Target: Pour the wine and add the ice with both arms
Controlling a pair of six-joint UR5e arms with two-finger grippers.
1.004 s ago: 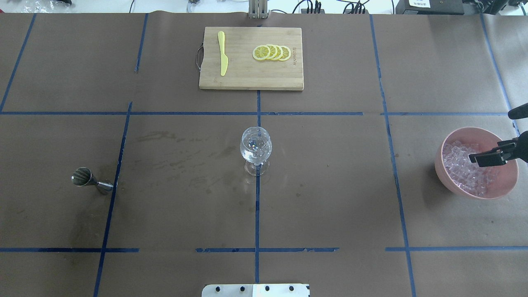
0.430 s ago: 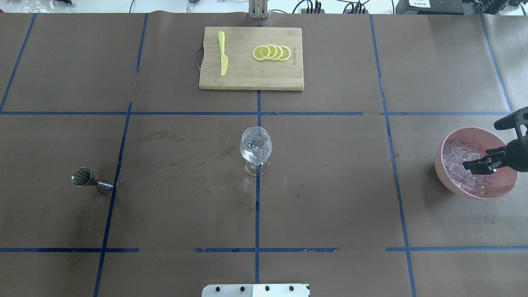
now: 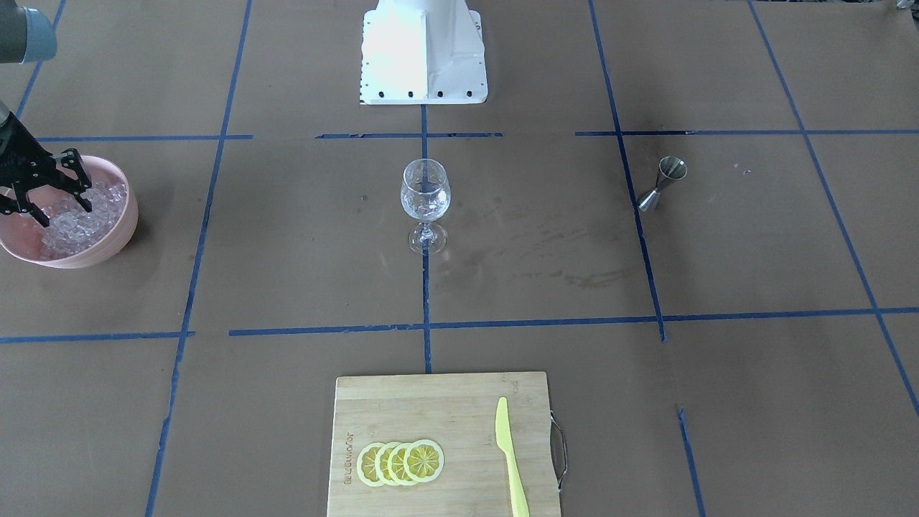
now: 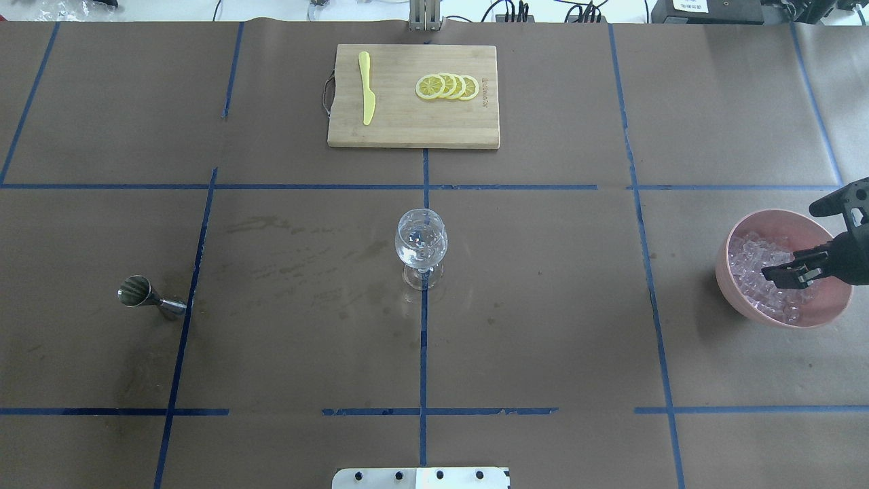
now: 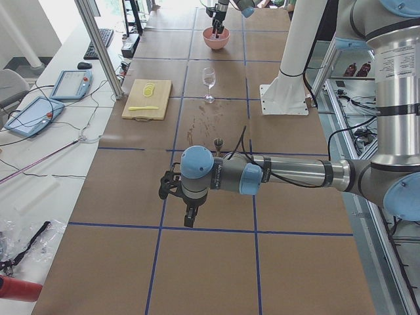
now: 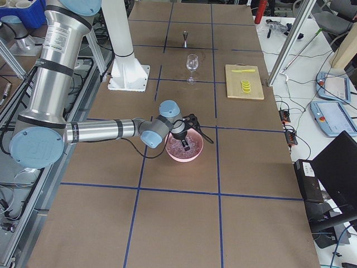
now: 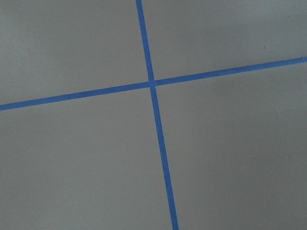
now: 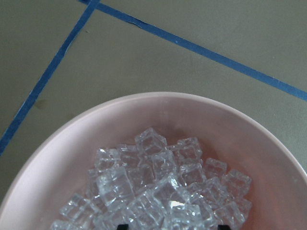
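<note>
1. Just now: the right fingers [image 4: 781,274] have dropped from above the pink bowl [image 4: 728,293] into it, turning a little on the way. Most of that came early in the last second; in the final fraction they barely shift.
2. These fingers are spread apart. The wrist view shows the tips wide-set at the top of the ice [image 8: 158,187], with cubes between them. Nothing is pinched yet.
3. The ice sits heaped in the bowl at the right end of the counter [image 4: 543,326], well apart from the wine glass [image 4: 421,244].
4. The glass is upright at the counter's centre, unmoved. Whether anything is in it, I can't make out.
5. The left fingers [image 5: 189,220] point down over bare counter, away from everything. Only the side view shows them, so I cannot tell whether they are open or closed. The jigger [image 4: 146,295] is unchanged, with no arm near it.
6. Reading: the descent looks finished. The step in hand is probably closing on a cube, then carrying it to the glass. Clear cubes are likely slippery, so a shallow pinch may lose one.
</note>
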